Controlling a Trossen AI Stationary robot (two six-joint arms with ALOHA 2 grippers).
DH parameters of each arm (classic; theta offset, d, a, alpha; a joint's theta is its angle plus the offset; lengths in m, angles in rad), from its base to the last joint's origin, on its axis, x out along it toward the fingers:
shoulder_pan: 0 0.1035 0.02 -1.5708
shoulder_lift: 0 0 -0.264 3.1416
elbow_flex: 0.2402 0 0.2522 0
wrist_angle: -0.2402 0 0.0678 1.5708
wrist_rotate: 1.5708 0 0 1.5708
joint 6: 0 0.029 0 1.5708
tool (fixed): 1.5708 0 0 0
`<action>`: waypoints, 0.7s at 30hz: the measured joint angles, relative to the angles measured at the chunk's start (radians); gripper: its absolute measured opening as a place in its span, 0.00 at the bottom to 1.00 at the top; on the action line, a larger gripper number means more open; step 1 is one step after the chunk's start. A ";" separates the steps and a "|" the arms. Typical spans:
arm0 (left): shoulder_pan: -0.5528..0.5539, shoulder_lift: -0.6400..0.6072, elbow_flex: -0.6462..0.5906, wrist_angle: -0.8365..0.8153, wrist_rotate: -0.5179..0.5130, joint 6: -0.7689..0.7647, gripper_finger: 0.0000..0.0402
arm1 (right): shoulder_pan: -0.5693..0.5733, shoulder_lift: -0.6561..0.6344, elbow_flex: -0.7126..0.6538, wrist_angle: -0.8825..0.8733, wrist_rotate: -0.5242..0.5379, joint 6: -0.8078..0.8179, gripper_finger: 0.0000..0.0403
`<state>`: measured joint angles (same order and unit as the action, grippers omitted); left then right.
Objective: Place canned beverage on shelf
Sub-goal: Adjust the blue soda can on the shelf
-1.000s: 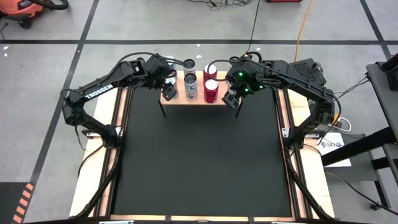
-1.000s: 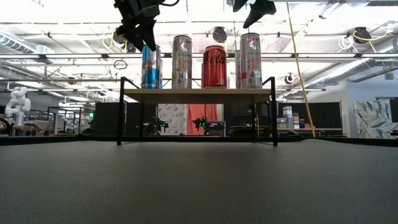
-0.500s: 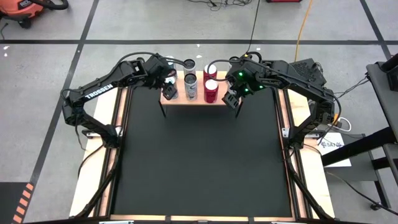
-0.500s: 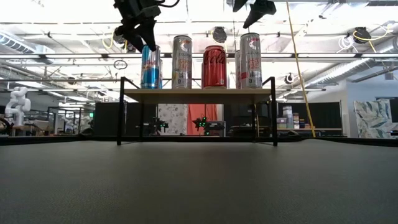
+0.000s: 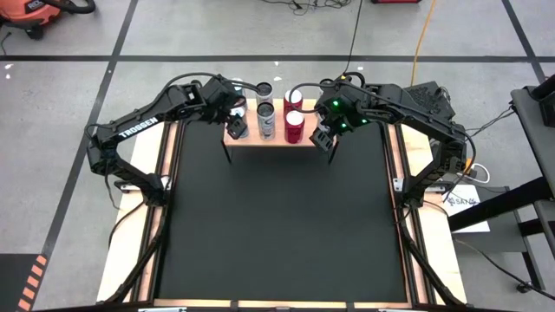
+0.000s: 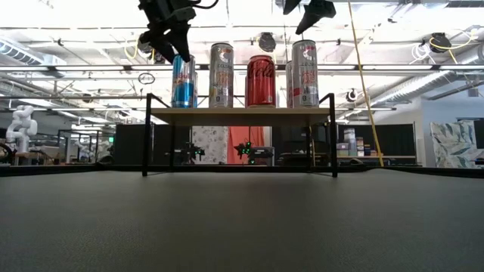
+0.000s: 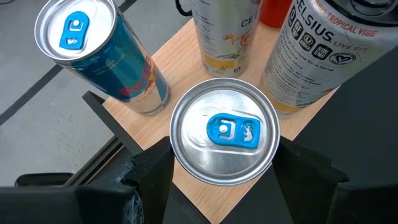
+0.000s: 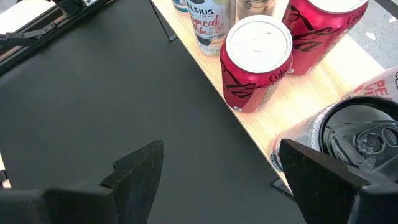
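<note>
Left to right across the shelf (image 6: 242, 113), as seen from table height. At the left end my left gripper (image 7: 224, 177) stands over a blue can (image 6: 182, 81), its two fingers (image 7: 146, 174) flanking the can's silver top with the blue pull tab. In the left wrist view the fingers sit just beside the rim on both sides; I cannot tell whether they press it or have let go, so I leave the grip undecided. The can's base rests on the light-wood board, upright, at the near left corner. A second blue can (image 7: 99, 56) stands behind it, also upright.

Next comes a pale Celsius can (image 6: 221, 75), then a red cola can (image 6: 261, 81), then a white-and-red can (image 6: 304, 73) at the right end. All stand upright on the board, close abreast but apart. From above, further cans show in a back row behind them.

At the right end my right gripper (image 8: 221, 174) hangs spread wide and empty, just off the shelf's near right corner, above the black table (image 5: 277, 225). Its wrist view looks down past the red cola can and a dark-topped can beside it.

Step in hand, as I judge it: the release of the blue can, which seems already placed. The next move calls for spreading the left fingers fully clear of the rim, then lifting straight up, so that neither finger drags the can or tips it into its neighbours.
</note>
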<state>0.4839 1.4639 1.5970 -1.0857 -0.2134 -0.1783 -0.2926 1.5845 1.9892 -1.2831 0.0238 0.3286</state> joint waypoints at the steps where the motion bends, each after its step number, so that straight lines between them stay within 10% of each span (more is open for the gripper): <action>1: 0.000 0.000 0.000 0.001 0.000 0.000 0.62 | 0.000 0.000 0.000 0.000 0.000 0.000 0.76; 21: 0.000 0.001 0.000 0.017 0.025 -0.003 0.62 | 0.000 0.000 0.000 0.000 0.000 0.000 0.76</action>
<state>0.4840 1.4647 1.5970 -1.0687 -0.1889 -0.1818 -0.2925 1.5845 1.9892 -1.2831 0.0238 0.3284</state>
